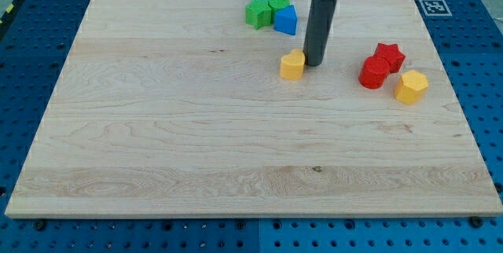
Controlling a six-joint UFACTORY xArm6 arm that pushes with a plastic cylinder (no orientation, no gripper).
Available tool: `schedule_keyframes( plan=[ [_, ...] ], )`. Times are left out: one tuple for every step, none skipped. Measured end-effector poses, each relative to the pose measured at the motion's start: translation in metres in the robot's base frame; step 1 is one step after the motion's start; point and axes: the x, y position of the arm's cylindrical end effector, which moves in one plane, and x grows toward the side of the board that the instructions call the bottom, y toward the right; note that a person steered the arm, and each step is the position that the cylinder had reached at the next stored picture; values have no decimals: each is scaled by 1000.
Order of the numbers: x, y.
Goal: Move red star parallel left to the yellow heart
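Camera view: my tip [315, 64] touching yellow heart [292, 64]; red star [389, 54] right, red cylinder [374, 73] adjacent.

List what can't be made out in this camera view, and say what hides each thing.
- Arm above my tip: cut off by the view's top edge.
- Contact between my tip and the yellow heart: too close to tell.
- Green blocks: shapes unclear, the blue blocks overlap them.

Single raised view, angled down, whole wooden board [157, 127] framed.
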Motion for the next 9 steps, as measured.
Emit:
schedule_keyframes(
  plan=[
    [5,-15],
    [5,-14],
    [-8,21],
    [-18,59],
    [-21,97],
    [-22,138],
    [-24,181],
    [-24,208],
    [-14,211]
  ],
)
